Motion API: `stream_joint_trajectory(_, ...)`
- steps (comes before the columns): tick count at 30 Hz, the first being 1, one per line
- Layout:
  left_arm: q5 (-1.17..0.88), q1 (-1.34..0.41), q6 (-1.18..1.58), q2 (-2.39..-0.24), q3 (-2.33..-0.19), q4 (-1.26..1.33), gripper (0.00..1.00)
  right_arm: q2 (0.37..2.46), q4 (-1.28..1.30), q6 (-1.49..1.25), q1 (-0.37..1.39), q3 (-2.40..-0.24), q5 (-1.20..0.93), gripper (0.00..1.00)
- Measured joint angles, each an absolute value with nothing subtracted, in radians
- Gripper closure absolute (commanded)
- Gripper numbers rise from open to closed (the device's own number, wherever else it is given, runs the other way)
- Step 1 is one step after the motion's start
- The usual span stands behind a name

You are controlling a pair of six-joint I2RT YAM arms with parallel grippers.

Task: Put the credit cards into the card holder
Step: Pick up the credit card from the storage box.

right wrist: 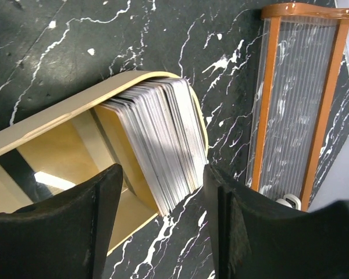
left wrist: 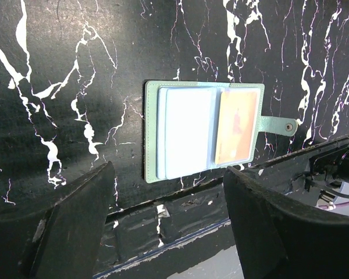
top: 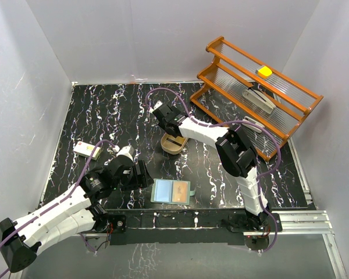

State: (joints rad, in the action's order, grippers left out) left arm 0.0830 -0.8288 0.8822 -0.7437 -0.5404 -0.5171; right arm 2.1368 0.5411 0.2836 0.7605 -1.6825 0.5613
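Note:
The teal-green card holder [top: 171,192] lies open and flat near the table's front edge. In the left wrist view the card holder [left wrist: 203,131] shows pale blue pockets, with an orange-tan card [left wrist: 237,127] in its right pocket. A stack of pale grey-white credit cards [right wrist: 157,139] stands on edge in the oval tan tray [right wrist: 58,113], which sits mid-table [top: 173,143]. My left gripper [top: 144,174] [left wrist: 168,170] is open and empty just left of the holder. My right gripper [top: 160,110] [right wrist: 161,171] is open and empty, its fingers on either side of the stack's end.
An orange wooden rack [top: 256,93] [right wrist: 296,99] stands at the back right, holding a yellow item [top: 265,71] and a grey-white item [top: 259,97]. A small cream box [top: 87,150] lies at the left. White walls enclose the table.

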Motion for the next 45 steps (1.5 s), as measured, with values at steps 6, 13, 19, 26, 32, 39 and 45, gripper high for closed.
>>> stream_joint_trajectory(6, 0.09, -0.829, 0.882, -0.742, -0.54, -0.517, 0.26, 2.15, 0.543, 0.294, 0.757, -1.708, 0.6, 0.57)
stream_joint_trajectory(13, 0.09, -0.829, 0.883, -0.743, -0.54, -0.516, 0.26, 2.15, 0.541, 0.295, 0.757, -1.724, 0.601, 0.72)
stream_joint_trajectory(19, 0.09, -0.829, 0.883, -0.743, -0.54, -0.514, 0.26, 2.15, 0.542, 0.297, 0.757, -1.724, 0.581, 0.91)
stream_joint_trajectory(26, 0.089, -0.829, 0.883, -0.742, -0.54, -0.511, 0.26, 2.148, 0.545, 0.29, 0.757, -1.724, 0.546, 1.0)
stream_joint_trajectory(32, 0.085, -0.829, 0.89, -0.747, -0.535, -0.496, 0.29, 2.13, 0.587, 0.273, 0.757, -1.725, 0.512, 1.0)
stream_joint_trajectory(39, 0.063, -0.829, 0.903, -0.812, -0.509, -0.479, 0.41, 2.056, 0.655, 0.213, 0.765, -1.725, 0.468, 1.0)
stream_joint_trajectory(45, 0.038, -0.829, 0.924, -0.828, -0.474, -0.466, 0.69, 1.951, 0.744, 0.11, 0.791, -1.725, 0.428, 1.0)
